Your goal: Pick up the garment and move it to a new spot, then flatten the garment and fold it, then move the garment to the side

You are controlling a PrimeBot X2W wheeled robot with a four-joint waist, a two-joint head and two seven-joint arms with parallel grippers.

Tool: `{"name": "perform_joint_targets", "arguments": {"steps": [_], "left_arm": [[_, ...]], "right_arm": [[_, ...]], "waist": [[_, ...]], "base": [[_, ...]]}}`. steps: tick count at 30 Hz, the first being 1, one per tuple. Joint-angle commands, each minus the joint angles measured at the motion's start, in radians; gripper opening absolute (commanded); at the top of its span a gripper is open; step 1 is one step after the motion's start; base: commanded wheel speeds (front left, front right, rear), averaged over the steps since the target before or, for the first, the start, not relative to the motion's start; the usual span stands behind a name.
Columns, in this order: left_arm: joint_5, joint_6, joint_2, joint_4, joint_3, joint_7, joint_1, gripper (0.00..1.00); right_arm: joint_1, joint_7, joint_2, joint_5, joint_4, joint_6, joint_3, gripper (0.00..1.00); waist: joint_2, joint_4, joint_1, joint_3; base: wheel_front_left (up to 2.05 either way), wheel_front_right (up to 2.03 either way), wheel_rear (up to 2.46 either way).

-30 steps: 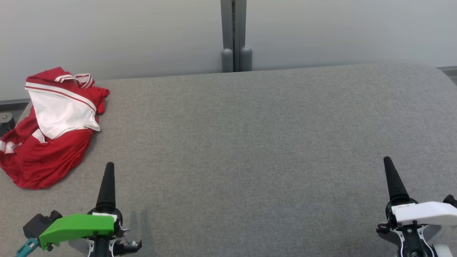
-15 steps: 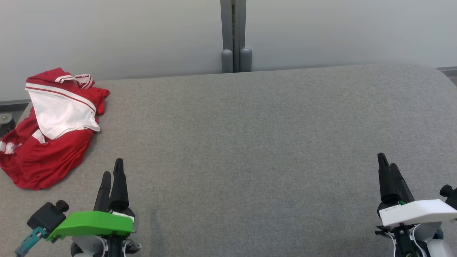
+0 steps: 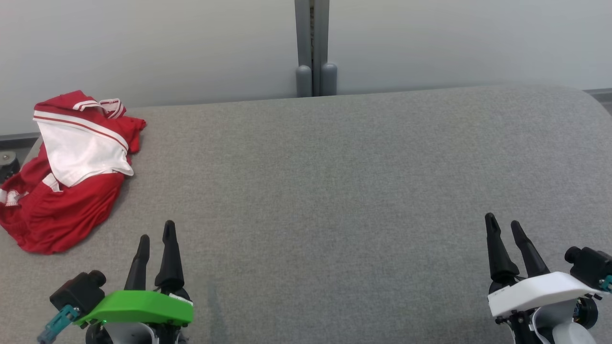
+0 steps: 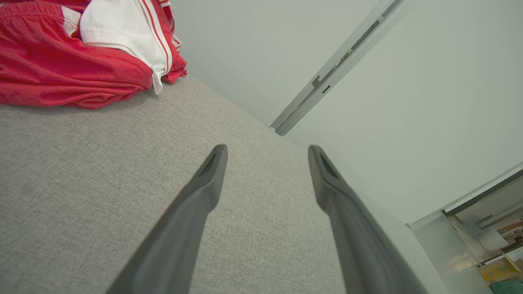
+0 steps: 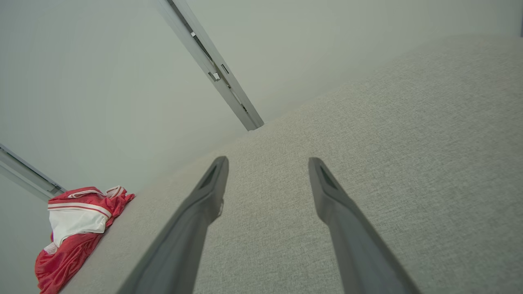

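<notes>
A crumpled red garment [image 3: 67, 191] with a white panel and white stripes lies at the far left of the grey table [image 3: 334, 181]. It also appears at the top left of the left wrist view, garment [image 4: 61, 69], and small at the lower left of the right wrist view, garment [image 5: 73, 228]. My left gripper [image 3: 156, 230] hovers low at the front left, below and right of the garment, open and empty. At the front right my right gripper [image 3: 503, 222] is open with nothing between its fingers.
A pale wall with a grey vertical post [image 3: 313, 48] runs behind the table. The fabric surface stretches bare between the two grippers. A dark round object [image 3: 8, 162] sits just off the table's left edge.
Both wrists have rotated, so each gripper now shows two separate fingers instead of one. The left gripper drew back toward me; the right shifted left. The garment has not moved.
</notes>
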Motion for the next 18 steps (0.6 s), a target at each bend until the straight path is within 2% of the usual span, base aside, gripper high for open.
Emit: {"name": "perform_joint_targets", "arguments": {"steps": [1,18], "left_arm": [[0.041,-0.001,0.008,-0.003,-0.004,-0.011,0.003,1.0],[0.206,-0.007,0.01,0.043,-0.017,-0.055,0.024,1.0]], "right_arm": [[0.001,-0.011,-0.007,-0.039,-0.005,0.0,0.003,1.0],[0.013,-0.056,-0.009,-0.252,0.016,0.0,0.009,1.0]], "waist": [[-0.0001,0.0,0.0,0.0],[-0.0001,0.0,0.0,0.001]], "base": [[0.0,0.0,0.0],[0.0,0.0,0.0]]}}
